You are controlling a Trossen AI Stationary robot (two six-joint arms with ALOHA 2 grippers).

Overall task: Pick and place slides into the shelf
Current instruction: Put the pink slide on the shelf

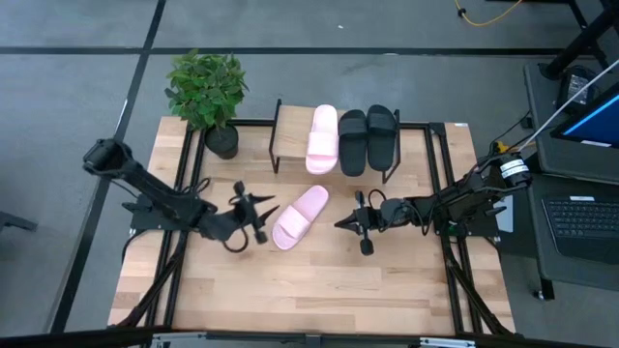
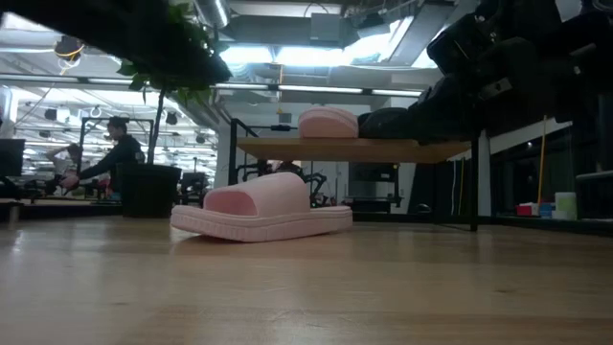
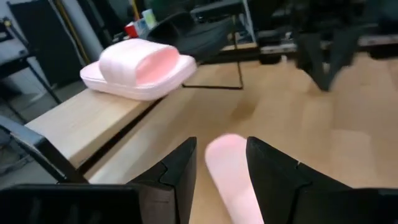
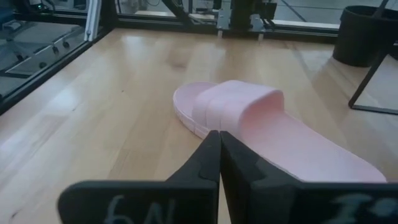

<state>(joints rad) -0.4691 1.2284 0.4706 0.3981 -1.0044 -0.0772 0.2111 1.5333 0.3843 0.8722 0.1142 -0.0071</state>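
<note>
One light pink slide [image 1: 300, 216] lies sole-down on the table in front of the shelf [image 1: 290, 135]. On the shelf's plank rest the other pink slide [image 1: 322, 138] and both black slides [image 1: 367, 138]. My left gripper [image 1: 269, 218] is part open in the air, well above and left of the lying slide's strap end. The slide's heel end shows pink [image 3: 227, 177] beyond my fingers in the left wrist view. My right gripper [image 1: 340, 224] is shut and hovers just right of the same slide [image 4: 261, 127], pointing at it without touching. My left gripper's part-open fingers [image 3: 180, 171] are well above and left of the lying pink slide's strap end [image 3: 225, 163], coming level from the table's left. They do not touch it. The slide lies flat on the table [image 2: 263, 211].
A potted plant [image 1: 206, 89] stands at the table's far left corner, beside the shelf. Black frame rails [image 1: 437, 164] run along the table's sides. Bare wood lies toward the near edge [image 1: 309, 290]. A person [image 2: 115, 153] works in the room behind.
</note>
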